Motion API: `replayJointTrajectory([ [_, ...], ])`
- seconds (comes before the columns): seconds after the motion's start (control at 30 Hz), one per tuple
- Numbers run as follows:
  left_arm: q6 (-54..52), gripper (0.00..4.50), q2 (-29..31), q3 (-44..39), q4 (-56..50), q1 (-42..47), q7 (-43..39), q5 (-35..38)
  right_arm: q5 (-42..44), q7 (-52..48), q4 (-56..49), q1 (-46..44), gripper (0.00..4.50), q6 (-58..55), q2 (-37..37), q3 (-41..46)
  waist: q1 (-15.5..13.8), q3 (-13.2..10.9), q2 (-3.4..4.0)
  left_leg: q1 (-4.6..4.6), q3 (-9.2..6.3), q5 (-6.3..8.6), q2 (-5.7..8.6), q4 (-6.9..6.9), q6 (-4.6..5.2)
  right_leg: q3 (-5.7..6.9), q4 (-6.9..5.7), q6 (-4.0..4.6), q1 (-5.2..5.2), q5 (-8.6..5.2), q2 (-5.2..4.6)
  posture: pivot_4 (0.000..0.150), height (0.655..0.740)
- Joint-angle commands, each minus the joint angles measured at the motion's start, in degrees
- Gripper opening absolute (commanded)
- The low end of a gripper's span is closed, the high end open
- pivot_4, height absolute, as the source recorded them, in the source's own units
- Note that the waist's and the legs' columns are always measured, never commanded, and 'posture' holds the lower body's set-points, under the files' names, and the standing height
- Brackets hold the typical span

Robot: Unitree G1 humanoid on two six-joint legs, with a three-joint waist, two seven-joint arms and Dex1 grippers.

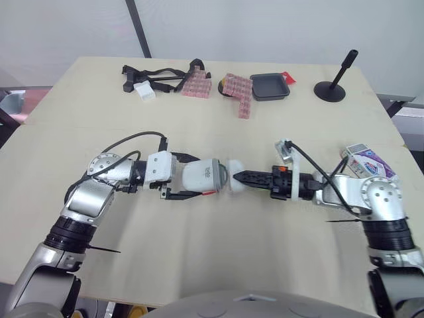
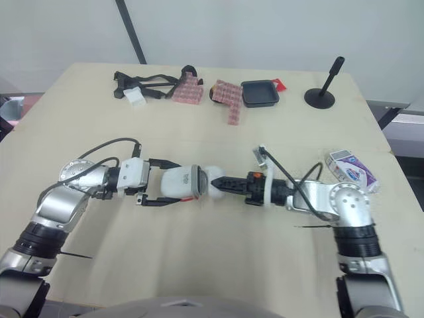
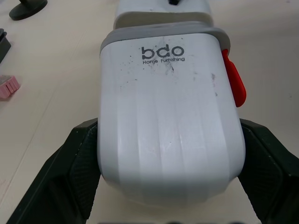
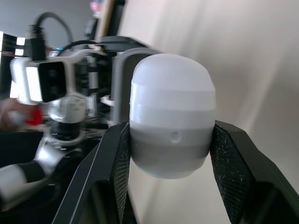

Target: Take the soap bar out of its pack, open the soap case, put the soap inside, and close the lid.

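The white soap case (image 1: 211, 175), marked "bdo" with a red latch (image 3: 233, 84) on its side, lies lengthwise between the two arms just above the table. My left gripper (image 1: 191, 177) is shut on its body, black fingers (image 3: 60, 182) pressing both flanks. At the case's mouth sits a white rounded lid piece (image 4: 172, 112), and my right gripper (image 1: 240, 177) is shut on it from the opposite side. The lid piece is just clear of the case's grey rim. The purple-and-white soap pack (image 1: 368, 161) lies on the table by my right elbow. What is inside the case is hidden.
Along the far edge of the table lie a black strap with a white box (image 1: 156, 78), two heaps of pink blocks (image 1: 240, 93), a black tray (image 1: 269, 86) and a black stand (image 1: 331, 86). The table edge runs close past the soap pack on the right.
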State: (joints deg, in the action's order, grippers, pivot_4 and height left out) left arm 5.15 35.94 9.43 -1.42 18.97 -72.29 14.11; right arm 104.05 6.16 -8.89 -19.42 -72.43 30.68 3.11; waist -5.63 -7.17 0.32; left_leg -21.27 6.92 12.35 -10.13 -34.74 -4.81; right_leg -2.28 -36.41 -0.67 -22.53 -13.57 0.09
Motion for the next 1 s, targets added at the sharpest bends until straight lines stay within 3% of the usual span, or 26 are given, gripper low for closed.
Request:
replayJointTrajectory([
  [0.03, 1.17, 3.52, 0.65, -1.92, 0.30, 0.08, -0.36, 1.78, 6.07, 2.93, -3.86, 1.09, 2.08, 5.04, 4.32, 3.22, -0.14, 0.00, 0.00, 0.00, 0.00, 0.00, 0.00, 0.00, 0.00, 0.00, 0.00, 0.00, 0.00, 0.00, 0.00, 0.150, 0.7400],
  [0.33, 5.21, 3.52, -2.39, 0.51, 8.50, 4.73, -2.47, 0.09, 8.95, 7.05, -15.99, 11.46, 2.08, 10.65, 23.16, 9.98, -1.36, 0.00, -0.05, -0.08, -0.01, 0.03, 0.03, -0.02, 0.01, -0.01, 0.09, -0.05, -0.02, -0.01, -0.01, 0.150, 0.7400],
  [0.5, 8.69, 3.52, -4.11, 1.78, 14.92, 8.09, -4.70, -0.94, 8.95, 15.17, -12.75, 17.84, 2.08, 11.08, 36.45, 15.15, -1.64, -0.02, -0.08, -0.08, -0.03, 0.05, 0.07, -0.05, -0.02, -0.04, 0.09, -0.10, -0.02, -0.04, -0.02, 0.150, 0.7400],
  [0.63, 10.58, 3.52, -5.19, 2.38, 18.24, 9.62, -5.15, -1.53, 8.95, 19.81, -9.79, 20.33, 2.08, 11.33, 37.99, 16.92, -1.55, -0.02, -0.11, -0.10, -0.04, 0.06, 0.07, -0.05, -0.02, -0.03, 0.10, -0.12, -0.03, -0.05, -0.02, 0.150, 0.7400],
  [1.0, 11.45, 3.52, -6.46, 2.91, 19.28, 9.96, -5.20, -1.93, 8.95, 30.90, -0.49, 15.91, 2.08, 9.22, 36.07, 7.45, -1.48, -0.03, -0.11, -0.14, -0.04, 0.07, 0.12, -0.08, -0.02, -0.04, 0.07, -0.14, -0.04, -0.06, -0.03, 0.150, 0.7400],
])
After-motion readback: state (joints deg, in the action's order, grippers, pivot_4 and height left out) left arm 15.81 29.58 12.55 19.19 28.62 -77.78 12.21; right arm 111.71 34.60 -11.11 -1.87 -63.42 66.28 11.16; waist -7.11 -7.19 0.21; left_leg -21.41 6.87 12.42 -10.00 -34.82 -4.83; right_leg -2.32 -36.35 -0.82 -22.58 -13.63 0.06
